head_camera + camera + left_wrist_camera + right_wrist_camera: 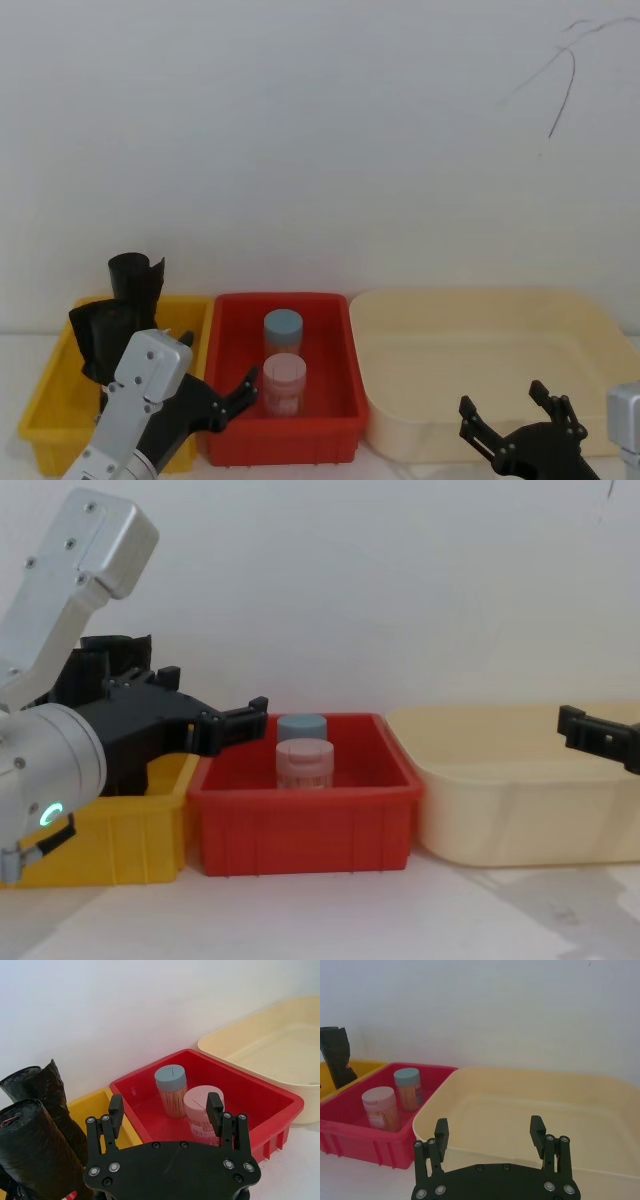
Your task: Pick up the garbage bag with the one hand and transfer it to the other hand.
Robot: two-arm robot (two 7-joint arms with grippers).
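Plainly, in the left wrist view our left hand [165, 1109] is open and aimed at the red bin [280, 1105] with its two jars [171, 1090], not at the bag [47, 1090]. The bag stands upright in the yellow bin [100, 1102], off to one side and behind a second black roll [30, 1155]. A red scrap low beside them looks to us like its label. We judge the step in hand is to swing toward the yellow bin and square the open hand on the bag's upper part, above the rim. The two rolls stand close together, so a careless close could catch both. In the right wrist view our right hand [489, 1127] is open before the tub [530, 1105], and the bag stands far off. The head view puts the left hand just in front of the yellow and red bins, with the right hand well apart from it. In the chest view the left arm [60, 590] mostly masks the bag, so we would grip high yet leave free length for the right hand.
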